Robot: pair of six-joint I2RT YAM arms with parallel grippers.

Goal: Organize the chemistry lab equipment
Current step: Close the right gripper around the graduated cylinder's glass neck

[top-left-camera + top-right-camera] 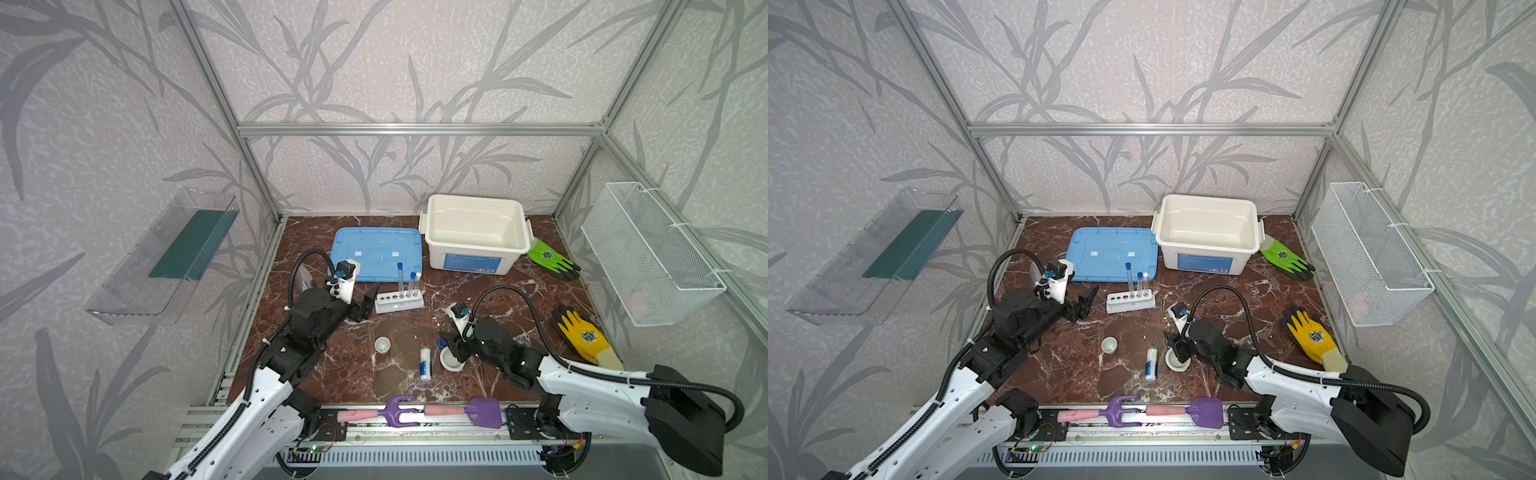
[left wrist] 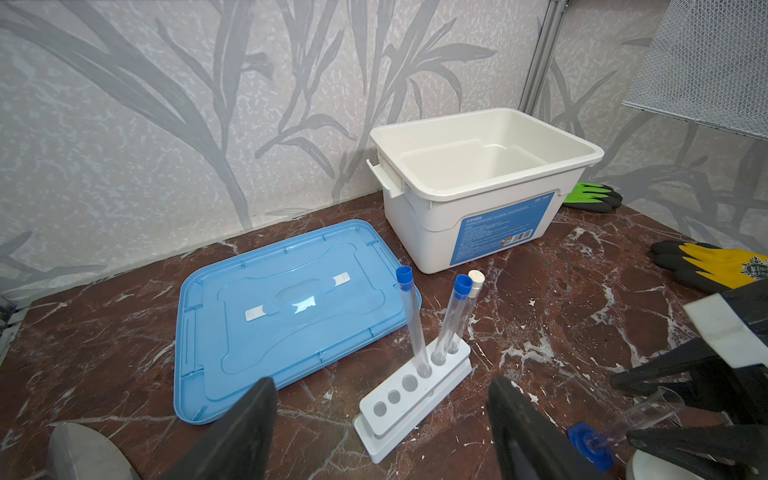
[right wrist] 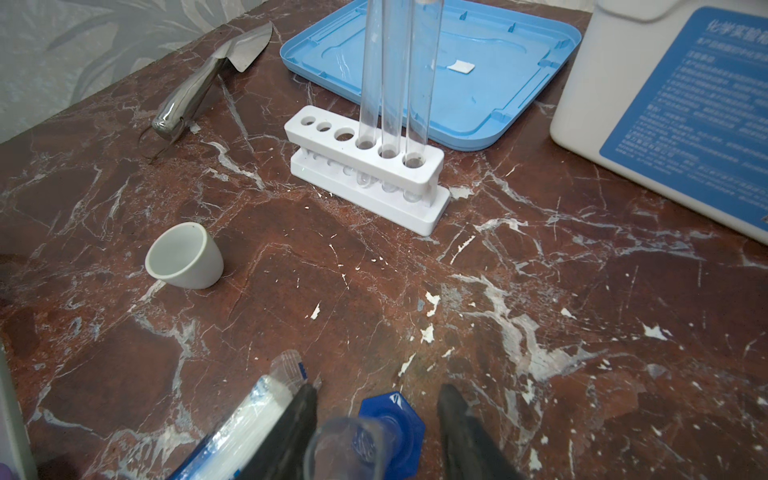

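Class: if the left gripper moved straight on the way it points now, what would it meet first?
Probably the white rack, which stands just ahead of the left gripper, in line with its open jaws.

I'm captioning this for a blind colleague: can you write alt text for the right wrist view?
Two dark fingers flank a clear cylinder with a blue base on a marble table, a bottle beside them. Beyond are a rack holding three tubes, a cup, a blue lid and a white bin.
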